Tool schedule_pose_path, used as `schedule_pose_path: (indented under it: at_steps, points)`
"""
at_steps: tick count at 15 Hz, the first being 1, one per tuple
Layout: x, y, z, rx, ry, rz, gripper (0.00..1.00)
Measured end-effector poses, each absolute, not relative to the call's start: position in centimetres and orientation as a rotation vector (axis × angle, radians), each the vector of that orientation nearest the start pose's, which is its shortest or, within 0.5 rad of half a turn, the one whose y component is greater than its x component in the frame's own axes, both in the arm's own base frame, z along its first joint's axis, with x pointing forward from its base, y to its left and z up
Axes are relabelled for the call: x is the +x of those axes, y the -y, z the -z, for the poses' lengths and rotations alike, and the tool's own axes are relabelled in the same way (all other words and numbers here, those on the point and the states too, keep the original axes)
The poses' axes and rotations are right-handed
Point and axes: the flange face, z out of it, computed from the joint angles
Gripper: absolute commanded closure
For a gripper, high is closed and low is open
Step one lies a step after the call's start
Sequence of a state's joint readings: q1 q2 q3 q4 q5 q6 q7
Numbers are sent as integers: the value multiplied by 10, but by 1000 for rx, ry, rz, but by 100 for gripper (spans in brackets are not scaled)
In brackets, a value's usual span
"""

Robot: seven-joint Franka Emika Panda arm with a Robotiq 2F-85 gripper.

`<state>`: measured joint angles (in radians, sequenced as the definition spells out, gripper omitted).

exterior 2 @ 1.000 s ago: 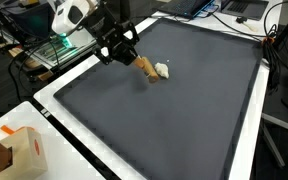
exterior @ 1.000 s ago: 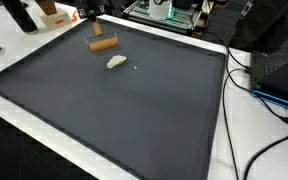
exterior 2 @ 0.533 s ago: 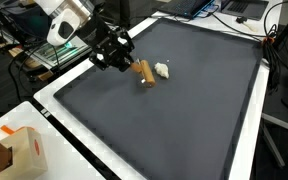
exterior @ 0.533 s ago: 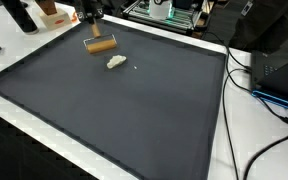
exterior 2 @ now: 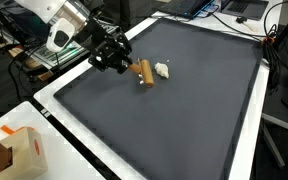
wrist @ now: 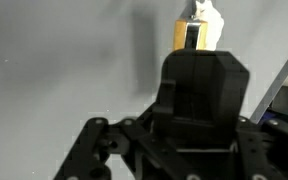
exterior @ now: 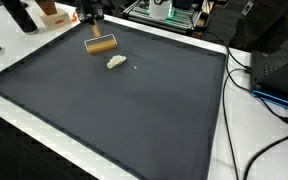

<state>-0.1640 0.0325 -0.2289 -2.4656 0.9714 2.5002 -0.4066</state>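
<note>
Jaws holding wooden roller by its handle

Cannot make out in an exterior view how the jaws of the gripper (exterior 2: 112,62) stand: too small and dark. Cannot follow the gripper (exterior: 92,17) upward, clipped at the 12 o'clock edge. Cannot see the fingertips in the wrist view, cut off at 6 o'clock, nor the near end of the wooden roller (wrist: 189,36), covered by black housing. Cannot identify the white lump (wrist: 206,10) at 12 o'clock, blurred and clipped, nor the tiny pale speck (exterior: 135,68) at its 3 o'clock.
</note>
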Motion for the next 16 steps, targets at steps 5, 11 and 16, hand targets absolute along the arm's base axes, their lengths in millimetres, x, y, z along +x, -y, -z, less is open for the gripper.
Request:
schedule_pose_path:
  at_steps: [5, 11, 16]
  points:
    - [434, 187, -278, -2373, -1018, 266, 77]
    - [433, 181, -278, -2313, -1049, 195, 77]
    - [438, 169, -292, -2294, -1078, 158, 77]
